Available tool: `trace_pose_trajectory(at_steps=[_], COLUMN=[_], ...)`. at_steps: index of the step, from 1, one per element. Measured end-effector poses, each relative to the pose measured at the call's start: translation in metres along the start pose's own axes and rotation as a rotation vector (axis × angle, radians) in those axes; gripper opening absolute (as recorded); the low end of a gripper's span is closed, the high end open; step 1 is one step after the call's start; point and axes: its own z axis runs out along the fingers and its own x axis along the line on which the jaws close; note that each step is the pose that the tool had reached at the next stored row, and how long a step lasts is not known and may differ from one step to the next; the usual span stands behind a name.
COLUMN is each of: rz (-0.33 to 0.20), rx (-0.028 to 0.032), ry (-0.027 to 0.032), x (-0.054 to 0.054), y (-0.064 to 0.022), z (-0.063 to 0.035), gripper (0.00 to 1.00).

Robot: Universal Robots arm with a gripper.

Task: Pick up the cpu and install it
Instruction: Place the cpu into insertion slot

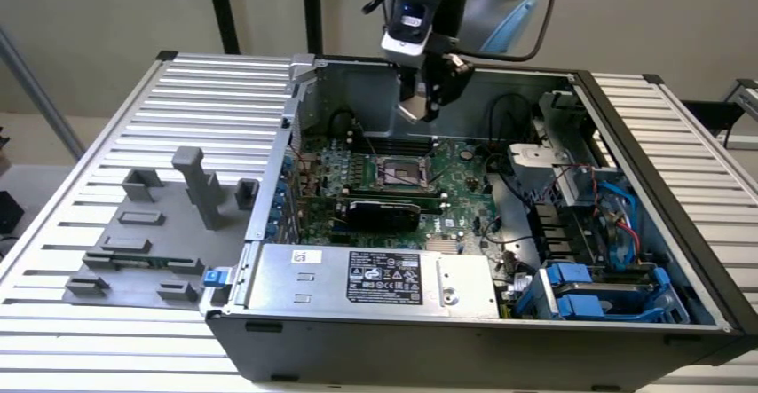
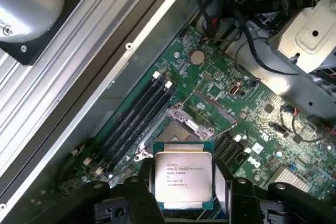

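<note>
My gripper (image 2: pixel 185 195) is shut on the cpu (image 2: pixel 182 177), a small square chip with a pale metal top and printed text, held flat between the two dark fingers (image 2: pixel 137 195). In the exterior view the gripper (image 1: pixel 424 107) hangs inside the open computer case (image 1: pixel 474 357), above the back part of the green motherboard (image 1: pixel 456 220). The pale cpu (image 1: pixel 410 111) shows at its tips. The open processor socket (image 1: pixel 403 173) lies below and in front of it. In the wrist view the socket (image 2: pixel 190 125) with its metal frame lies just past the cpu.
Black memory slots (image 2: pixel 137 115) run beside the socket. A silver labelled power supply (image 1: pixel 373 278) fills the case's front. Blue drive bays (image 1: pixel 598 291) and cables (image 1: pixel 592 207) crowd the exterior view's right. Grey fixture blocks (image 1: pixel 160 233) stand on the ribbed table at the left.
</note>
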Motion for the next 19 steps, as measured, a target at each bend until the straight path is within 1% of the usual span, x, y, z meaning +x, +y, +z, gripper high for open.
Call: trace_pose_trajectory(at_steps=[7,10,14,19], rz=[0.123,0.168,0.221,0.284], rx=[0.0027,0.0043,0.0079,0.0105], ry=[-0.0044,-0.0067,-0.0110,-0.0183], x=[0.000,0.000,0.000,0.001], y=[-0.0003,-0.0004,-0.0006,-0.0011], z=[0.0050,0.0074,0.0112,0.0186], gripper=[0.55,0.55,0.55,0.55])
